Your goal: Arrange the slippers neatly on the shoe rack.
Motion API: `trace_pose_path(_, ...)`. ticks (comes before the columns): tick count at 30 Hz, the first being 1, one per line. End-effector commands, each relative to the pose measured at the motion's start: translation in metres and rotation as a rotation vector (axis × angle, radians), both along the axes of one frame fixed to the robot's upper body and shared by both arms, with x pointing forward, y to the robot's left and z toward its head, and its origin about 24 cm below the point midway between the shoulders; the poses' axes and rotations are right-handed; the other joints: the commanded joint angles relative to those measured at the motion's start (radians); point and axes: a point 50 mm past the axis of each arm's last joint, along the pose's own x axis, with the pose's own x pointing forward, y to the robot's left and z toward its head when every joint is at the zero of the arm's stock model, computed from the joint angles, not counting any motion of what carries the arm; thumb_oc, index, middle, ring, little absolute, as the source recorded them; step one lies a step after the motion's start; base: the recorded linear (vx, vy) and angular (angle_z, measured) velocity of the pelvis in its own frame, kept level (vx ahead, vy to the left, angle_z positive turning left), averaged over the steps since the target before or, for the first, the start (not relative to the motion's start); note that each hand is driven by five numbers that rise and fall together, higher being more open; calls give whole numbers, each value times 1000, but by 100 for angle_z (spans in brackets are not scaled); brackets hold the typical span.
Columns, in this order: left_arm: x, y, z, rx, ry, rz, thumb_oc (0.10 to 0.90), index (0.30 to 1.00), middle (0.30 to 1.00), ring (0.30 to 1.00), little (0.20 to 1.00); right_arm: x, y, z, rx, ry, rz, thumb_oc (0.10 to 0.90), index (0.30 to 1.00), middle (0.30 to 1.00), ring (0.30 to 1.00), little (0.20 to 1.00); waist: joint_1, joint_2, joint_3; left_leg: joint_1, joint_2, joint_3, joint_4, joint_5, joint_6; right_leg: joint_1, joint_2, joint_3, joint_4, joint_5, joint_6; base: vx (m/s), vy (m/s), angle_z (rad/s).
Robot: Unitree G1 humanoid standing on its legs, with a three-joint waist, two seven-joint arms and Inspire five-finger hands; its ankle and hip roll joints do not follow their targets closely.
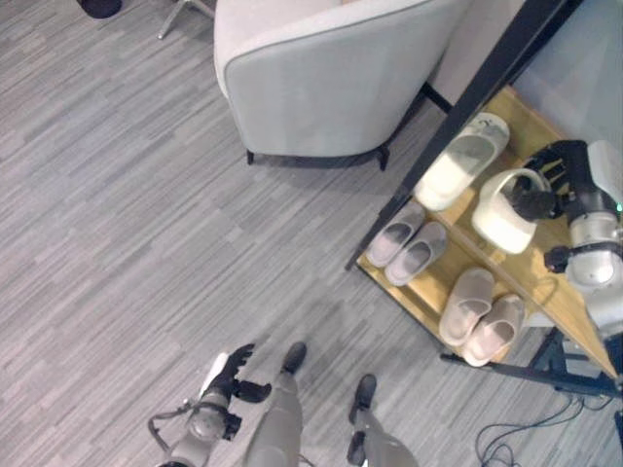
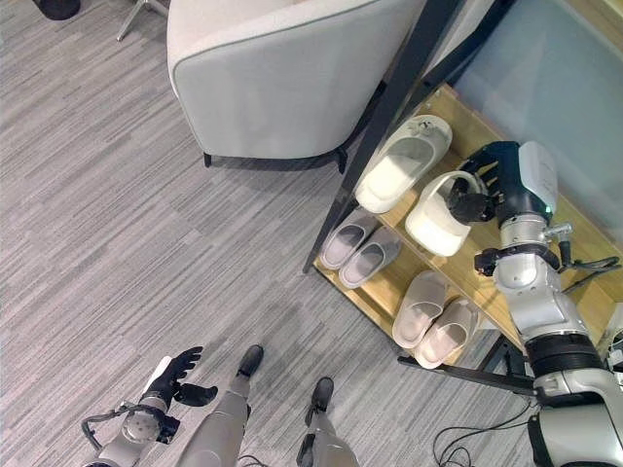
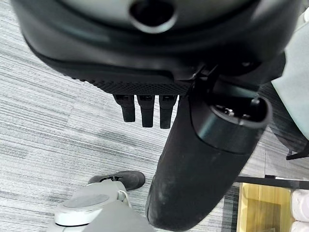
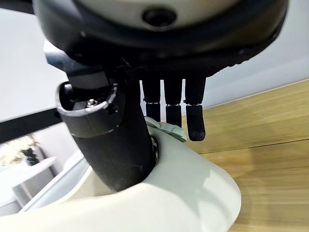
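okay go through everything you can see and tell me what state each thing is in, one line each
Right hand: shut on the white slipper, over the top shelf.
White slipper: held, tilted, above the shelf.
Second white slipper: flat on the top shelf.
Grey pair: side by side, lower shelf.
Beige pair: side by side, lower shelf.
Left hand: open, idle above the floor.

Both arms are silver-grey with rounded, jointed segments; the right arm has a ribbed black band lower down. The right hand is dark with a white plate on its back and a small green light at the wrist. The left hand is dark too, with a white cover along one side. Up close, each thumb is a thick matt black cylinder, a screw at its base, beside slim segmented black fingers.
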Motion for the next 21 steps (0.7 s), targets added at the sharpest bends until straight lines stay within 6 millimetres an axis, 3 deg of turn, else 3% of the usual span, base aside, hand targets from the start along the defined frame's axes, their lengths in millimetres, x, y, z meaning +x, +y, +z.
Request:
trace_pose_path(1, 5, -6, 4, 31, -57, -47, 800, 900, 900, 900, 900, -15, -15, 97, -109, -355, -67, 400, 300, 300, 300, 300, 12, 30, -40, 95, 12, -38, -74, -83, 10, 81, -54, -15, 12, -51, 85, 0, 0, 0)
trace_pose_path(18, -5, -11, -7, 43, -21, -33, 800, 900, 900, 900, 900, -10, -20, 126, -39, -429, -95, 400, 300, 300, 300, 300, 20, 45, -36, 60, 3, -44, -71, -77, -1, 63, -60, -35, 11, -56, 82, 8, 0, 2)
trace_pose_path(19, -8, -12, -9, 39, -13, -29, 800, 900, 900, 900, 900, -10, -23, 124, -14, -434, -98, 427, 340, 340, 340, 340, 19, 48, -35, 54, 0, -43, -65, -78, -2, 60, -61, -35, 13, -56, 81, 0, 0, 0)
trace_pose_path(20, -8, -12, -9, 39, -13, -30, 800, 900, 900, 900, 900, -10, -23, 124, -13, -434, -98, 631, 646, 646, 646, 646, 19, 48, -35, 53, 0, -43, -65, -78, -2, 59, -61, -35, 13, -56, 81, 0, 0, 0)
trace_pose_path(21, -8, -13, -10, 39, -11, -31, 800, 900, 900, 900, 900, -11, -24, 125, 8, -446, -105, 800, 900, 900, 900, 900, 20, 50, -34, 52, 1, -43, -64, -78, -2, 58, -62, -37, 13, -56, 82, 0, 0, 0)
